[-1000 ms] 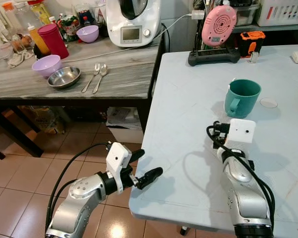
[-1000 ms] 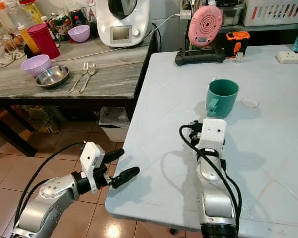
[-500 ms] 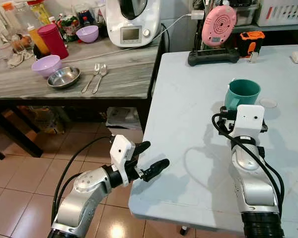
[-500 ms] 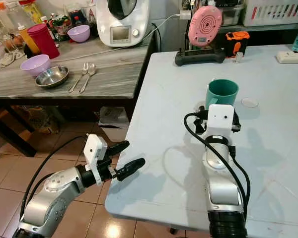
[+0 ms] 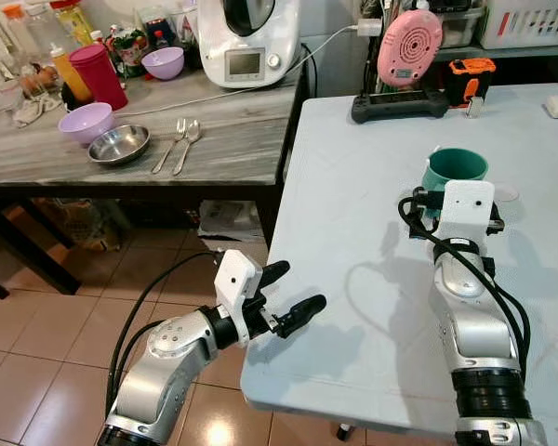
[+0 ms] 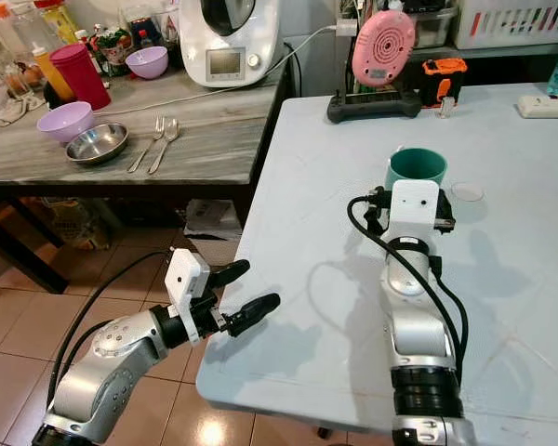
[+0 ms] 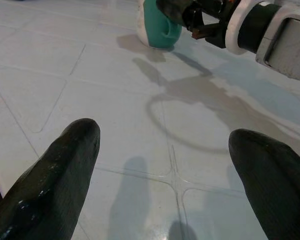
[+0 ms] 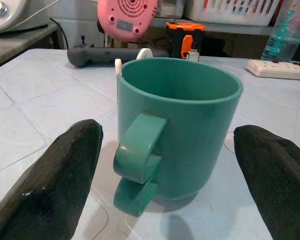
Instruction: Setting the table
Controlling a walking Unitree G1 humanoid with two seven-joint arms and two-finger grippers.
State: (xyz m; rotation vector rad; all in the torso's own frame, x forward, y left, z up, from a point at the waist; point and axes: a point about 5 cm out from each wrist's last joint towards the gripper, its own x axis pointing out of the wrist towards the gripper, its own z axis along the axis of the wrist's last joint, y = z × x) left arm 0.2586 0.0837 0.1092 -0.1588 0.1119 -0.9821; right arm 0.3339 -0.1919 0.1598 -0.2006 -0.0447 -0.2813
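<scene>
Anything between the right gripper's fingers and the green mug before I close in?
Nothing: the right wrist view shows the green mug standing between the open right gripper fingers, only bare table around it.

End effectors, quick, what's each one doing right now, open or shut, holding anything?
Left end effector: open, empty, at the near edge of the pale blue table.
Right end effector: open, fingers either side of the teal plastic mug, not gripping.

Green mug [image 8: 177,125] stands upright between spread right gripper [image 8: 165,175] fingers; bare table [image 5: 353,186] flanks it. Pink fan [image 5: 409,46] at 12 o'clock.
</scene>
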